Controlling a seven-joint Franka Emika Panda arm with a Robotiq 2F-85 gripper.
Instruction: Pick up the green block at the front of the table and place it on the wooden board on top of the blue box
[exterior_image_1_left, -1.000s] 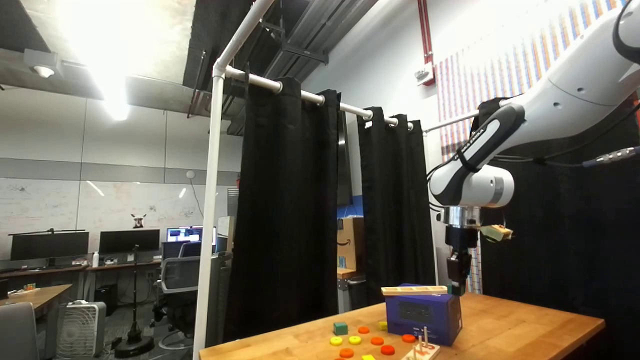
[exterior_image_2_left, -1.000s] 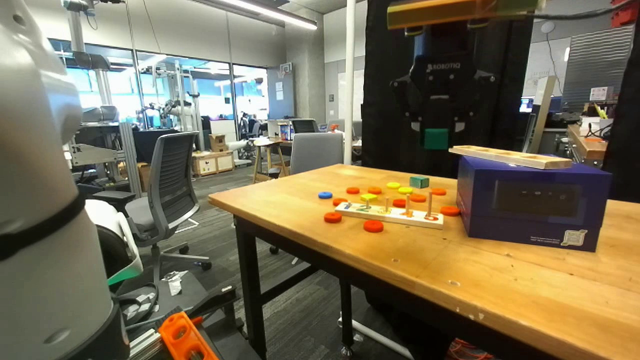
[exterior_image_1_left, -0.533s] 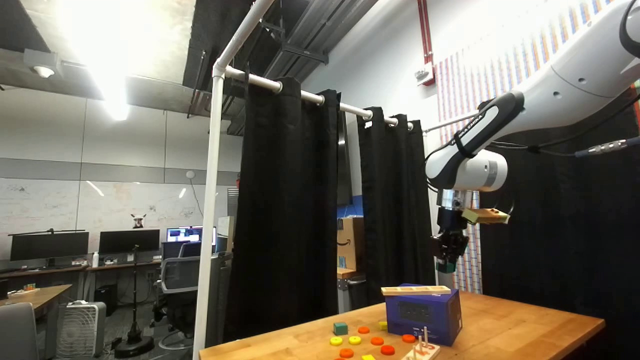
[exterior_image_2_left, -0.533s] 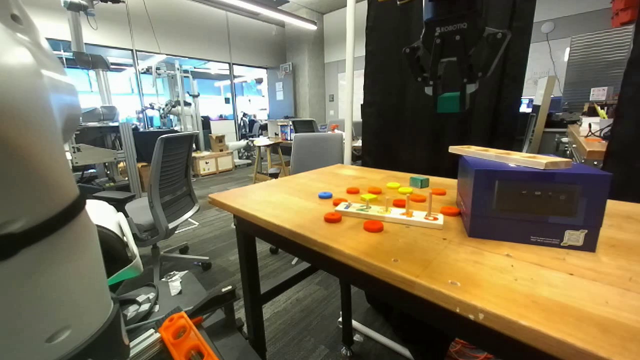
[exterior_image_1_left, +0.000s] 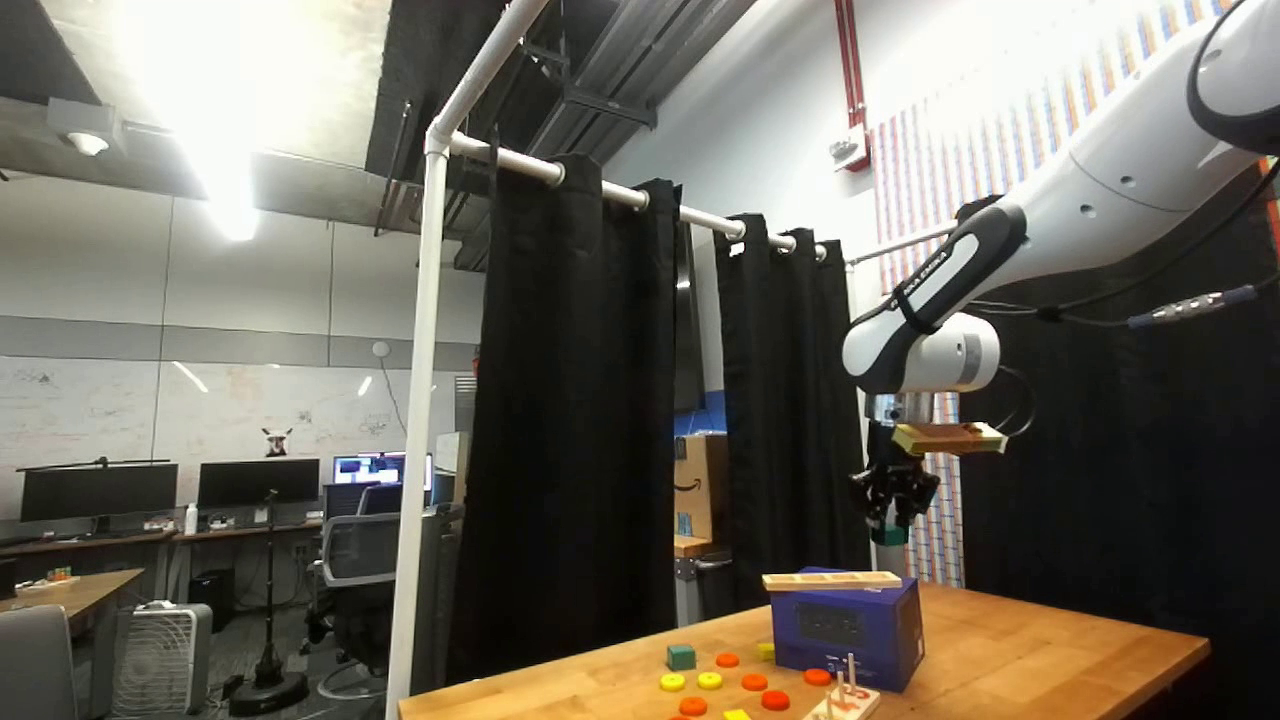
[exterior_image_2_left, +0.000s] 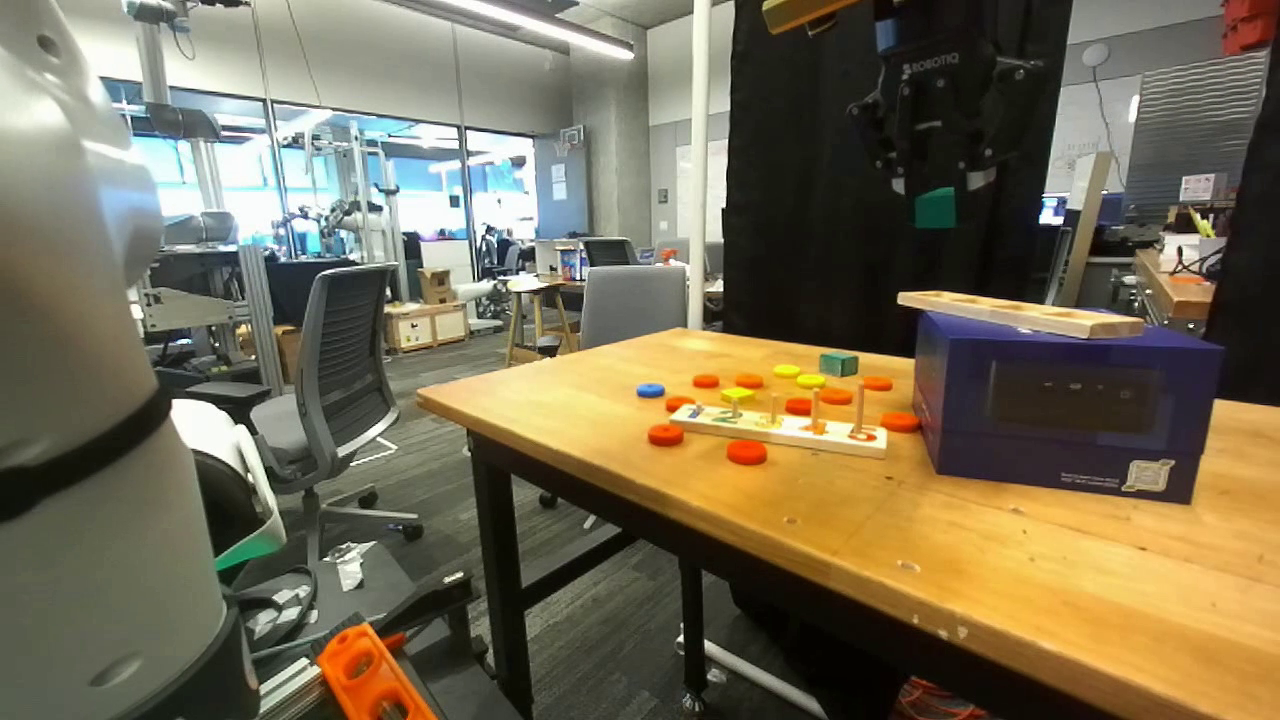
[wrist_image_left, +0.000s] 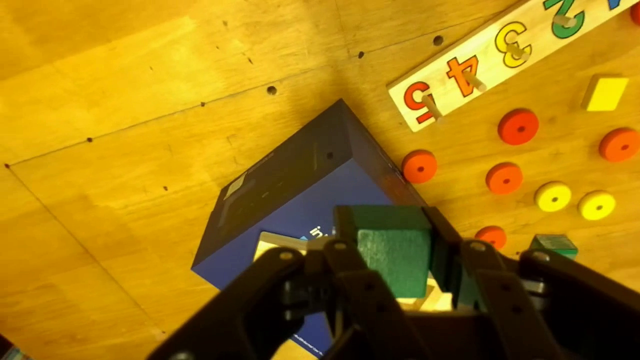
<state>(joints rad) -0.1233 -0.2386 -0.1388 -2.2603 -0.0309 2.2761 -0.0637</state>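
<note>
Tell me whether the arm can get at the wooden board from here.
Looks likely, yes: the gripper, closed on the green block, hangs higher than the wooden board on the blue box, and no obstacle shows between them.

See the board (exterior_image_2_left: 1020, 314) on the box (exterior_image_2_left: 1060, 445), the held block (exterior_image_2_left: 935, 210) in the claw (exterior_image_2_left: 938, 185) higher than the box; in an exterior view, left of the box on the surface (exterior_image_2_left: 1000, 550), the peg strip (exterior_image_2_left: 790, 433), rings (exterior_image_2_left: 746, 453) and other block (exterior_image_2_left: 838, 365).
</note>
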